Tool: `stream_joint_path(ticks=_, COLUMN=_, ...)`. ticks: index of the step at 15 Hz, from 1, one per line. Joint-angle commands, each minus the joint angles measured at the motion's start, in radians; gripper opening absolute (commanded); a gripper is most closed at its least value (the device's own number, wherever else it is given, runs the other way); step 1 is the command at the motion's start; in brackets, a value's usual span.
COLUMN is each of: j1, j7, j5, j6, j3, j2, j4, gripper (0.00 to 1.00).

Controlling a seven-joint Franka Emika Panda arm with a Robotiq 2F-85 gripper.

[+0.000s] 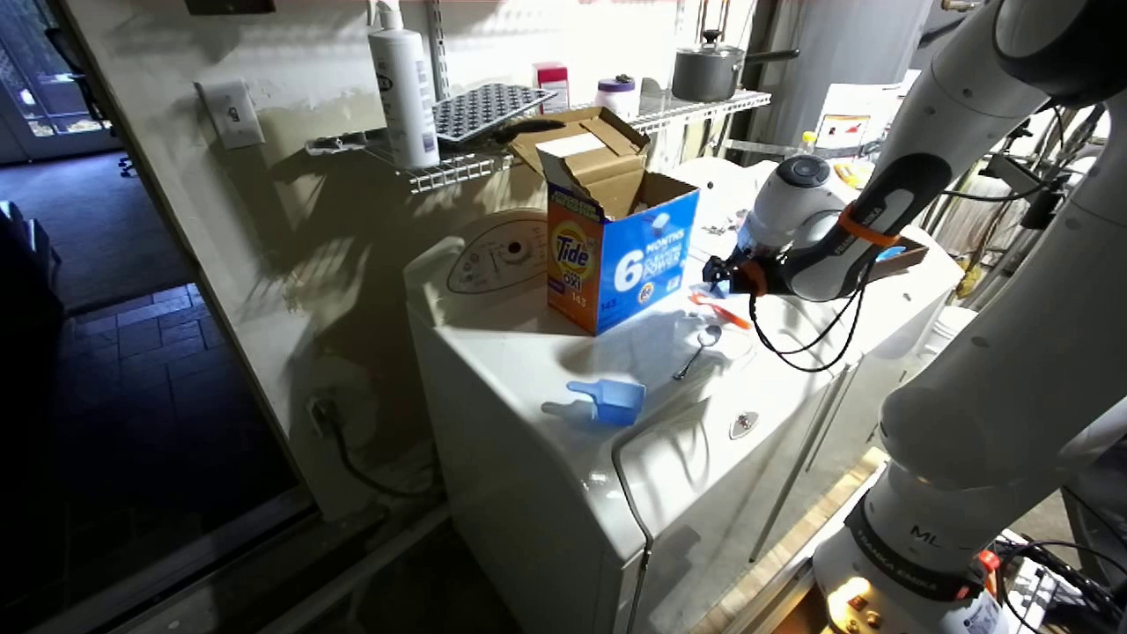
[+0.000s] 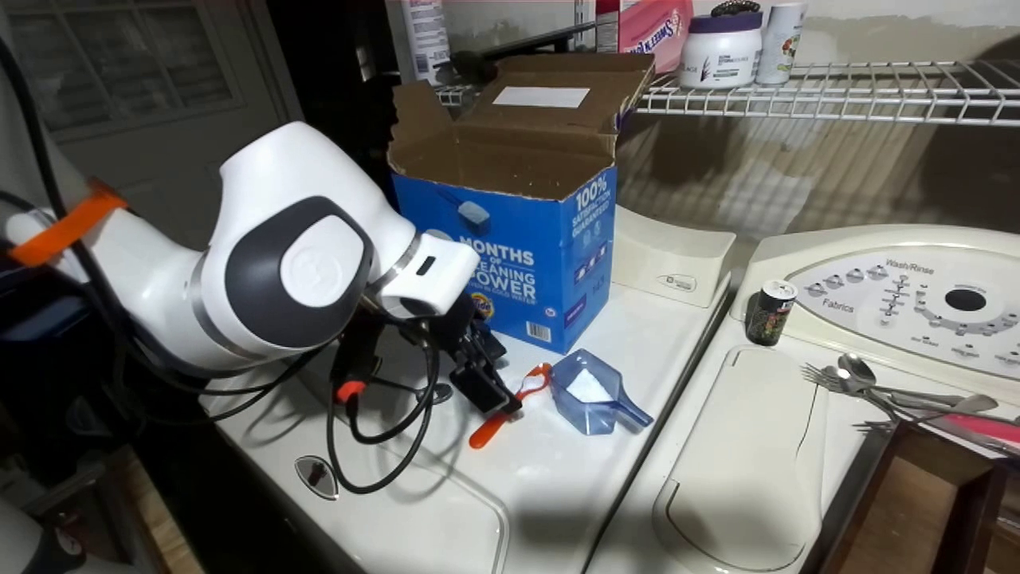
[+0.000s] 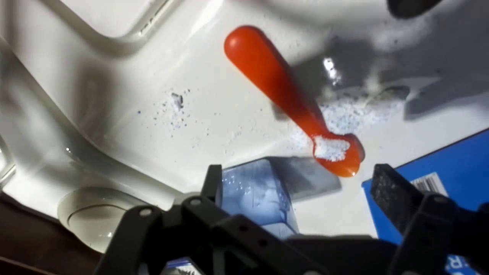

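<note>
- The gripper (image 3: pixel 298 179) is seen low in the wrist view with its fingers spread wide apart and nothing clasped between them; whether the orange spoon (image 3: pixel 288 97) is touched is not made clear.
- The orange spoon is laid slantwise on a white appliance top (image 3: pixel 198 152), at the centre of the wrist view, its handle pointed to the top and its bowl near the gap between the fingertips.
- White powder (image 3: pixel 331 149) in that bowl and loose grains (image 3: pixel 176 102) left of the handle are shown most clearly in the wrist view.
- A blue scoop (image 2: pixel 599 418), partly filled with powder, is seen just right of the orange spoon, below the centre, in an exterior view; in the wrist view it is partly covered by the gripper.
- A detergent box (image 2: pixel 518 215) is shown with its flaps raised in both exterior views, while only a blue corner with a barcode is caught at lower right in the wrist view.
- A further scoop (image 1: pixel 621 401) is shown at lower centre in an exterior view, well apart from the orange spoon, with a metal spoon (image 1: pixel 708 336) between them.
- A dark can (image 2: pixel 770 312) and a wooden tray (image 2: pixel 908 502) are seen at right in an exterior view.
- A lidded pot (image 1: pixel 707 75) is stood on a wire shelf (image 1: pixel 453 174) along the top in an exterior view.
</note>
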Motion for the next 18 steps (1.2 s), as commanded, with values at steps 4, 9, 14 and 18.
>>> stream_joint_path(ticks=4, j1=0.028, j7=-0.3, j5=0.216, j6=-0.014, j3=0.024, j2=0.029, j4=-0.002, gripper=1.0)
stream_joint_path(ticks=9, j1=0.032, j7=-0.405, j5=0.268, j6=-0.015, j3=0.035, j2=0.049, j4=0.018, gripper=1.0)
stream_joint_path(ticks=14, j1=0.029, j7=-0.493, j5=0.337, j6=-0.013, j3=0.056, j2=0.088, j4=0.03, gripper=0.66)
stream_joint_path(ticks=18, j1=0.021, j7=-0.527, j5=0.359, j6=-0.022, j3=0.068, j2=0.111, j4=0.054, gripper=0.81)
